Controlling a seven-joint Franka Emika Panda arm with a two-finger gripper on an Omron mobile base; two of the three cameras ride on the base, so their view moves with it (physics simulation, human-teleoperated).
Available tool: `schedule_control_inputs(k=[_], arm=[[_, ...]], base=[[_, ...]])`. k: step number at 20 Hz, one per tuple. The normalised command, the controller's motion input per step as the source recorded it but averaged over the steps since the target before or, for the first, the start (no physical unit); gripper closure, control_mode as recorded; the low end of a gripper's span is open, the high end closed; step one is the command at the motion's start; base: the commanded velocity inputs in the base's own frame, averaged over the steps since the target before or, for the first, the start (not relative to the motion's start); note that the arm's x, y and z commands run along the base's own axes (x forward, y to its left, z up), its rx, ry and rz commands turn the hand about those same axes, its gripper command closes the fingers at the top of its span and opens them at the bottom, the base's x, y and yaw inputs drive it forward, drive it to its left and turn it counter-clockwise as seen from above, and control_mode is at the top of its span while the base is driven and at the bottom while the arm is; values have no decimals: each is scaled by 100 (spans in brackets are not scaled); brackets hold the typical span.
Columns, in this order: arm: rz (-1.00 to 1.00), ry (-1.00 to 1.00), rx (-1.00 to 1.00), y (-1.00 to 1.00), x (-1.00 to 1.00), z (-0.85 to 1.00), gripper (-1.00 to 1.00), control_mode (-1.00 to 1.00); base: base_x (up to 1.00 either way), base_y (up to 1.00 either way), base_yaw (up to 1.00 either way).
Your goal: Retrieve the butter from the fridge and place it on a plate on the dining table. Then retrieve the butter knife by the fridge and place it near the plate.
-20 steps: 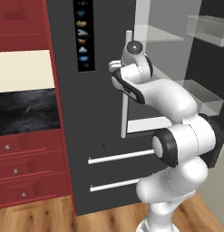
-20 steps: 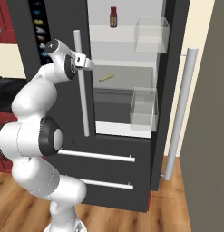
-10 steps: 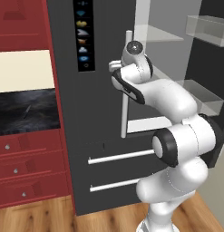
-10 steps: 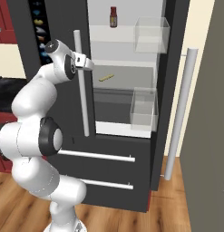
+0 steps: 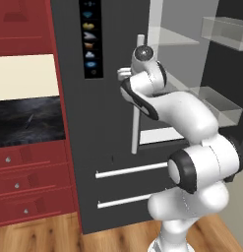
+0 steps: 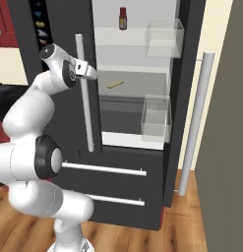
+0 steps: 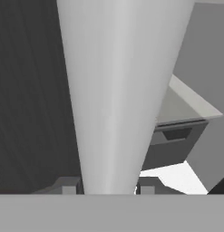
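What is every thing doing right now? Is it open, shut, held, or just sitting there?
Tall dark grey fridge: right door swung open, left door slightly ajar.
Long white bar handle of the left door: clamped between the gripper's fingers.
Two-finger gripper: shut on that handle.
Small yellow butter stick: lying loose on a fridge shelf.
Small dark red bottle: standing upright on the top shelf.
Lower fridge drawers: shut.

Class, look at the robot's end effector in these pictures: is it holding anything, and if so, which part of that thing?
The end effector is closed on the fridge door's long white bar handle, gripping its upper stretch, one finger on each side.
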Motion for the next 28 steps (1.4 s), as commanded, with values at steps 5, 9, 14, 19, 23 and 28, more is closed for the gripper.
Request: schedule_control_inputs(k=[5,9,14,19,23,28], arm=[[-14,-1,0,32,-99,0,100,-100],[-13,0,0,56,-91,0,100,-100],[-13,0,0,60,-81,0,100,-100],[-15,0,0,66,-64,0,100,-100],[-11,0,0,71,-53,0,100,-100],[-8,0,0,86,-44,0,100,-100]], base=[[0,0,0],[0,0,0],[0,0,0],[0,0,0],[0,0,0],[0,0,0]])
